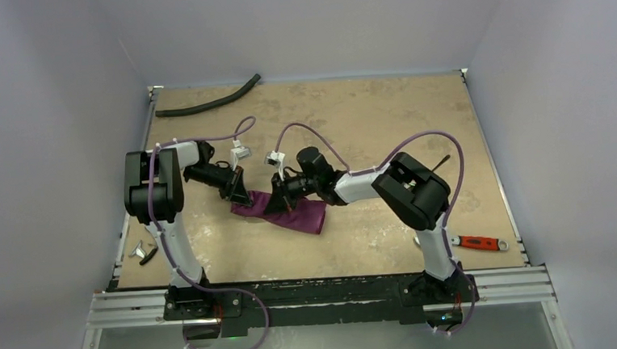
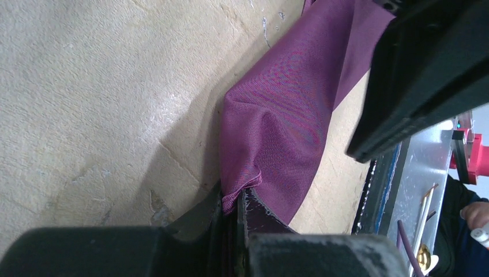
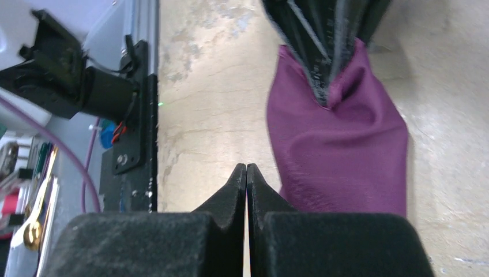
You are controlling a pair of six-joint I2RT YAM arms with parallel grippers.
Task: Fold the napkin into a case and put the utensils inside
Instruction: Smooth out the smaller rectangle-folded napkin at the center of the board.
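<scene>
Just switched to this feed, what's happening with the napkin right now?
The left gripper is clamped on one corner of the purple napkin, which lies bunched in the middle of the table. The right gripper is shut beside the cloth, no fabric visible between its tips. No case yet; the utensils lie beyond the table's near edge.

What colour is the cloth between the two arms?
The cloth is plum purple, clearest in the right wrist view.
</scene>
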